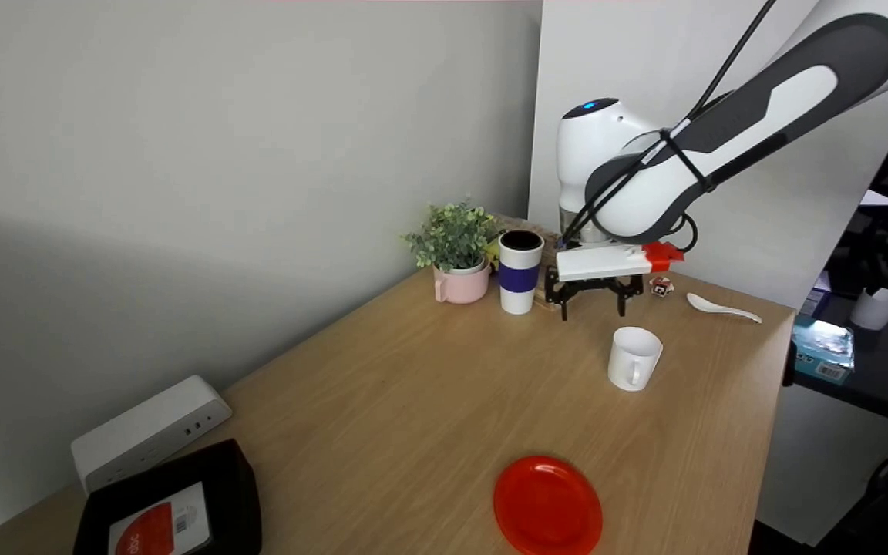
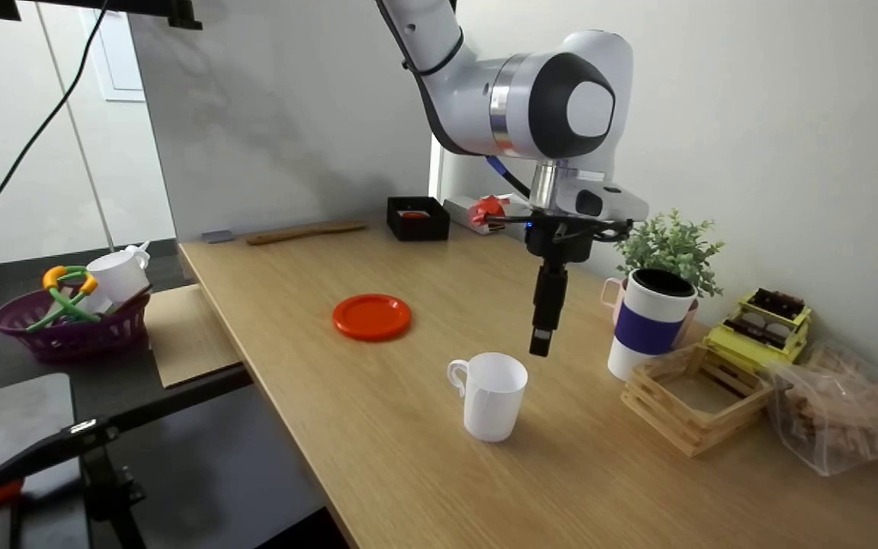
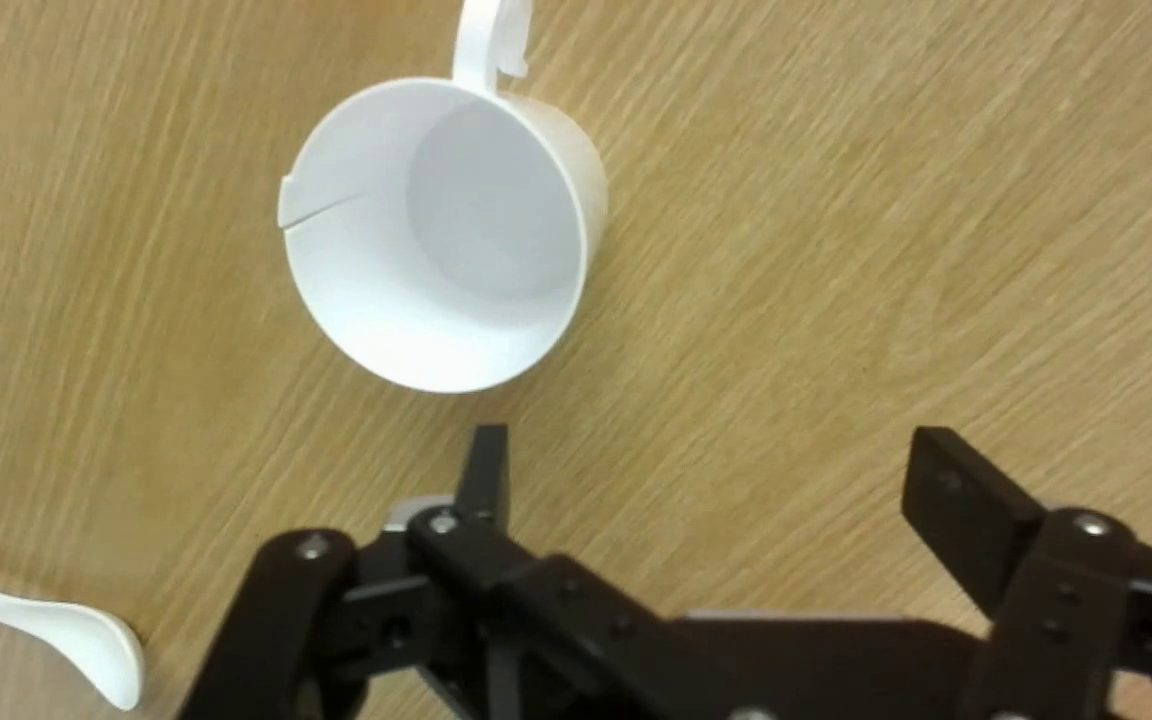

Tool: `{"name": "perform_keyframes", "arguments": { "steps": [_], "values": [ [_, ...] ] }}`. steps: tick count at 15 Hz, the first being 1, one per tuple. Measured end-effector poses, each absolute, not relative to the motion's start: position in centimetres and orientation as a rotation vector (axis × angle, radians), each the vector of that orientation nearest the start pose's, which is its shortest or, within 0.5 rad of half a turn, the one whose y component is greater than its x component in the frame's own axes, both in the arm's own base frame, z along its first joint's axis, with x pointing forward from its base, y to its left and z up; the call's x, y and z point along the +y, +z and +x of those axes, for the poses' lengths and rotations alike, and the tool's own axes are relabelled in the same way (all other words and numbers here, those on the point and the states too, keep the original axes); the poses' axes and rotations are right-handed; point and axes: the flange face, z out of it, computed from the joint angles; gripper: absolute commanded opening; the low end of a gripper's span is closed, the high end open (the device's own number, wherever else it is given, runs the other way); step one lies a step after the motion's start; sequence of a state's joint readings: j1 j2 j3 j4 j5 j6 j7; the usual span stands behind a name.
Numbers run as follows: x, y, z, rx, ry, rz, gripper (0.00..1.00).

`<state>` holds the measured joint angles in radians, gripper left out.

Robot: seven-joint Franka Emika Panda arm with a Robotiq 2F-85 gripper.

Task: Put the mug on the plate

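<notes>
Currently, in an exterior view: white mug (image 1: 633,358) upright on the desk (image 1: 413,401), well apart from the red plate (image 1: 548,505). Tool (image 1: 593,312) hangs above the desk, near but apart from the mug. White spoon (image 1: 708,306) lies beyond the mug. In an exterior view: tall blue-banded cup (image 2: 648,328), wooden crate (image 2: 694,428) just beside it. Tool shows edge-on, its spread hard to read; mug nearer the camera than the plate. Wrist view: fingers (image 3: 966,510) spread wide, desk showing between them. Mug ahead of the picture-left finger, handle (image 3: 477,45) toward picture top, slit (image 3: 324,211) down from rim. Spoon lower left.
</notes>
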<state>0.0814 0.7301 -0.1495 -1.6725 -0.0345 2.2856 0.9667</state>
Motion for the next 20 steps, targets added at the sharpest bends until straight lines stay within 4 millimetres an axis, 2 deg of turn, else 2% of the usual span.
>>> {"name": "perform_keyframes", "arguments": {
  "steps": [5, 9, 20],
  "values": [
    [-2.9, 17.3, 66.6, 1.634, 0.071, -2.889, 1.0],
    [-2.8, 16.8, 65.9, 1.673, 0.143, -2.891, 1.0],
    [-1.9, 14.4, 65.2, 1.638, 0.272, -2.894, 1.0]
  ]
}}
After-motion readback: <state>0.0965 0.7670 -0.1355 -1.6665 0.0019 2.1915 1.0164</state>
